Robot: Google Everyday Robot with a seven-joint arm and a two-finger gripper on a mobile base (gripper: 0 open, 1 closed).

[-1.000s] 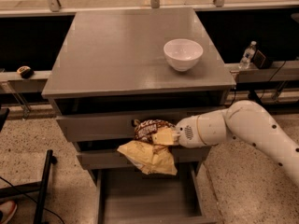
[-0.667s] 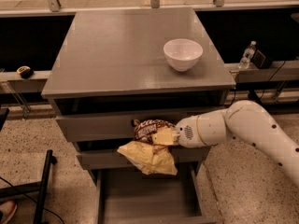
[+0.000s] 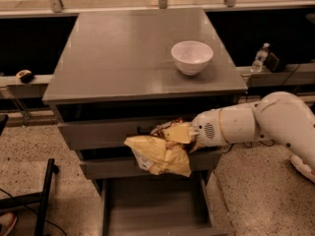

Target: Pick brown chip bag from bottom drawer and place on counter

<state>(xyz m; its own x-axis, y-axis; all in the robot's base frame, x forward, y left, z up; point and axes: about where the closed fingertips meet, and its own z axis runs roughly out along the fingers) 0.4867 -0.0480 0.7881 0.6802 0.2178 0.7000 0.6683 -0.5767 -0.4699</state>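
- Brown-and-tan foil: the brown chip bag (image 3: pixel 160 154) is hanging in mid-air in front of the two upper drawers (image 3: pixel 98 134), well above the floor of the open bottom drawer (image 3: pixel 152 215). It is out of the drawer and not yet on the counter (image 3: pixel 123 58).
- The gripper (image 3: pixel 189 134) is sitting at the bag's right upper edge, jaws clamped on the foil. Nothing else is supporting the bag, so the pinch is carrying all of it.
- The bag is drooping left and down from the pinch, since an edge grip lets the slack body sag.
- The arm (image 3: pixel 266 124) is reaching in from the right at upper-drawer height, below the counter overhang, so the bag needs more lift before it can go across.
- The white bowl (image 3: pixel 192 57) is occupying the counter's right side. The left and front areas are looking like the safer drop zone.
- Risk: the sagging corner may catch on the counter lip on the way up.
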